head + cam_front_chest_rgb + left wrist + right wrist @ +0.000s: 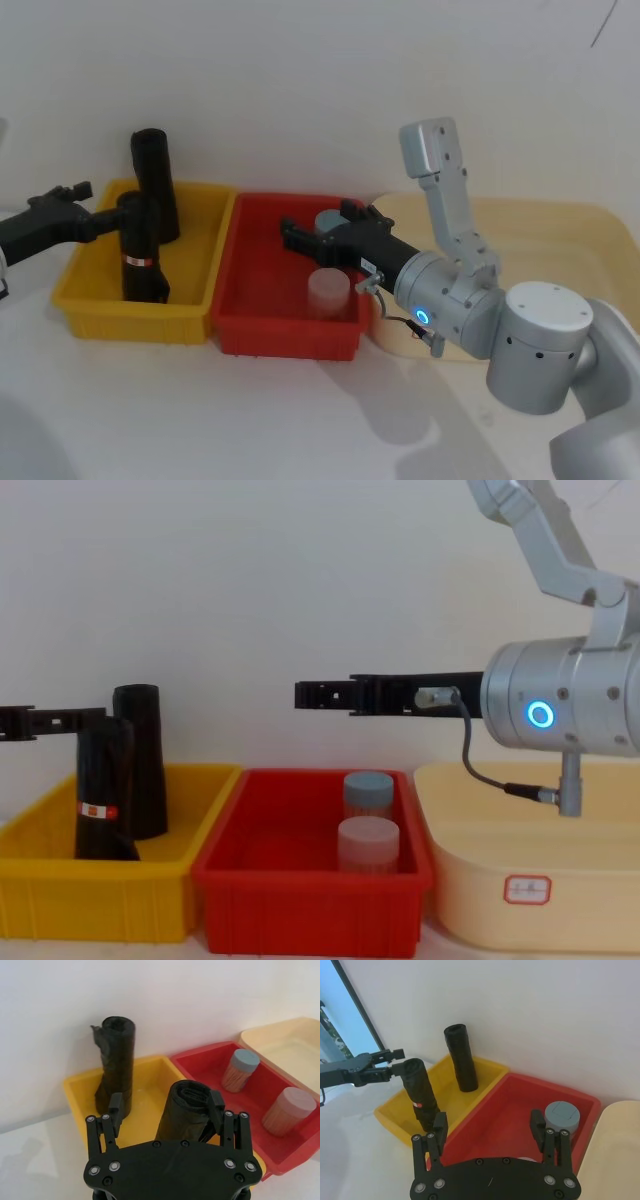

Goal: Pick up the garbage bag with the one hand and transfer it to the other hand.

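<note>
The garbage bag [140,255], a black roll with a red-and-white sticker, stands slightly tilted in the yellow bin [95,315]. It also shows in the chest view [103,790] and the right wrist view [420,1090]. My left gripper [166,1102] is open, its fingers on either side of the roll's top end [187,1110], which sits close to one finger [216,1102]. In the head view this gripper [108,198] reaches in from the left edge. My right gripper [315,232] hovers open above the red bin [285,340], holding nothing.
A second black roll [155,185] without a sticker stands at the back of the yellow bin. The red bin holds two capped cylinders, one grey-lidded [368,792] and one pale [367,845]. A beige tub [520,880] sits at the right. A white wall is close behind.
</note>
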Robot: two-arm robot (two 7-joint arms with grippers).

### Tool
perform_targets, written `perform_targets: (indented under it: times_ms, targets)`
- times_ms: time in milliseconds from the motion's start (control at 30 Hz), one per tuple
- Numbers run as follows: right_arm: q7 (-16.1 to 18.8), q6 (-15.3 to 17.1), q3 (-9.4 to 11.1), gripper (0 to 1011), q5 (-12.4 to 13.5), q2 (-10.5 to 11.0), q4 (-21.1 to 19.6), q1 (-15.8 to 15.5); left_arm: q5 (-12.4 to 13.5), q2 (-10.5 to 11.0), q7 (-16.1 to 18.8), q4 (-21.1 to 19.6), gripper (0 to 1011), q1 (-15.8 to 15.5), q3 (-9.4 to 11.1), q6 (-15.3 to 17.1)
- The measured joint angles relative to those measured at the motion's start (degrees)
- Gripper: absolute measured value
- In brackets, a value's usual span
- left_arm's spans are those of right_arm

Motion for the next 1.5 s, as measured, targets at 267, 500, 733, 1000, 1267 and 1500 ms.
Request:
perform_targets:
  times_ms: [267, 500, 733, 1000, 1267, 1500]
  targets:
    - [0.05, -0.07, -0.06, 1000, 0.61, 0.17, -0.07, -0.07, -0.13, -0.79, -2.37, 1.62, 1002, -1.17, 1.17, -2.04]
    - [0.05, -0.06, -0.25, 1000, 0.99, 0.36, -0.12, -0.04, -0.36, -0.87, -3.38, 1.98, 1001, -1.63, 1.69, -3.39]
    - [-0.02, 0.09, -0.6, 1000, 1.22, 0.51, -0.07, 0.22, -0.49, -0.42, -3.51, 1.98, 1001, -1.77, 1.84, -4.21]
    - [-0.19, 0.64, -0.98, 999, 1.31, 0.6, -0.01, 0.52, -0.6, 0.4, -3.09, 1.85, 1001, -1.72, 1.9, -4.7]
    - [-0.46, 1.29, -1.3, 1000, 1.24, 0.59, -0.3, 0.58, -0.88, 0.86, -2.95, 1.86, 1001, -1.58, 2.02, -5.12]
    - [-0.58, 1.79, -1.35, 1000, 1.0, 0.57, -0.82, 0.23, -1.16, 1.09, -2.91, 2.02, 1002, -1.49, 2.3, -5.53]
